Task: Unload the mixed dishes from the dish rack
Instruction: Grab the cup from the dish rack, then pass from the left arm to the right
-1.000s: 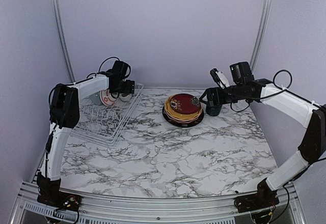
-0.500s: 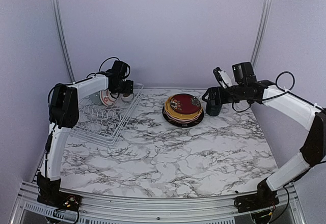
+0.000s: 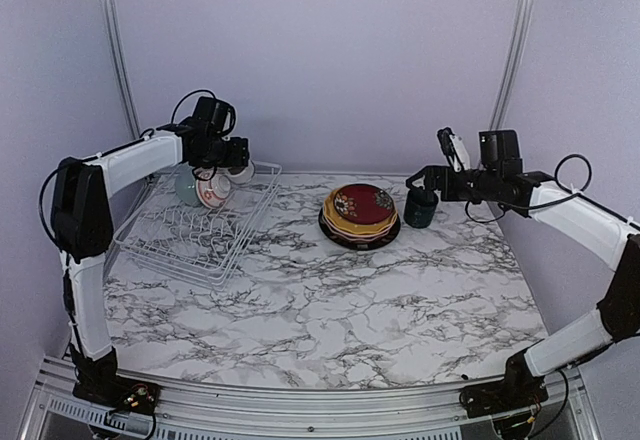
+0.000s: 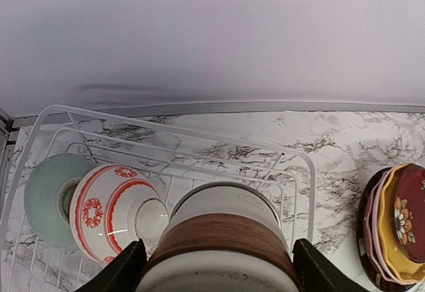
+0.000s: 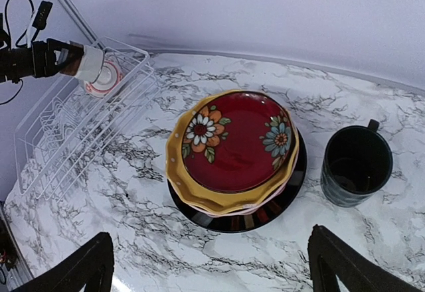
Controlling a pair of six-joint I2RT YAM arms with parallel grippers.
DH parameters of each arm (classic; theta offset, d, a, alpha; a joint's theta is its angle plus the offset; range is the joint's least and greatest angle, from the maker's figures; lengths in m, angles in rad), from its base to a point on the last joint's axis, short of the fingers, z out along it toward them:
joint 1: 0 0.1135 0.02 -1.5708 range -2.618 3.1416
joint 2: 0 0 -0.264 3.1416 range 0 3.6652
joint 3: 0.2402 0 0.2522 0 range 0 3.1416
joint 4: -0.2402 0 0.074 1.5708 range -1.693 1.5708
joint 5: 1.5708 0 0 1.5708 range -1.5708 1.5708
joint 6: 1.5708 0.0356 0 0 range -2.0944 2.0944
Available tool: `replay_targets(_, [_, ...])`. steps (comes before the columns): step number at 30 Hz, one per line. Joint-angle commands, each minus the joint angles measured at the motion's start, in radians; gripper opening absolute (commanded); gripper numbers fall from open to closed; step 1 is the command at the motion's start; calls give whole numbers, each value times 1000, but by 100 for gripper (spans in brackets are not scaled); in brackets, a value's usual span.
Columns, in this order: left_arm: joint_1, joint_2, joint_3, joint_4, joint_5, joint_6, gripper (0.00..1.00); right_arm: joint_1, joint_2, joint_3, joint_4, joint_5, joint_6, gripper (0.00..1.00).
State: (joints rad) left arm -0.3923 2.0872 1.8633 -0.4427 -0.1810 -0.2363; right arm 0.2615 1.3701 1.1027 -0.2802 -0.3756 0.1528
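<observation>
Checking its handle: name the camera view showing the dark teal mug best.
Right wrist view: the dark teal cylindrical mug stands whole and close, its open top and handle plainly visible. The top external view shows the mug small and dark, handle indistinct. The left wrist view does not show it.

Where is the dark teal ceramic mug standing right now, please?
In the top view the dark teal ceramic mug stands upright on the marble table, just right of the stacked plates, apart from them.
</observation>
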Motion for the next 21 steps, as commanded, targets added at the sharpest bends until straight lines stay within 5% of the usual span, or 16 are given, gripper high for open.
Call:
replay_targets(1, [5, -179, -92, 91, 73, -37, 55, 0, -47, -4, 134, -120, 38, 98])
replay_targets(10, [-63, -495, -402, 331, 420, -52, 54, 19, -42, -26, 365, -325, 239, 94])
replay_targets(21, [-226, -709, -684, 681, 557, -240, 53, 227, -30, 3, 524, -355, 362, 86])
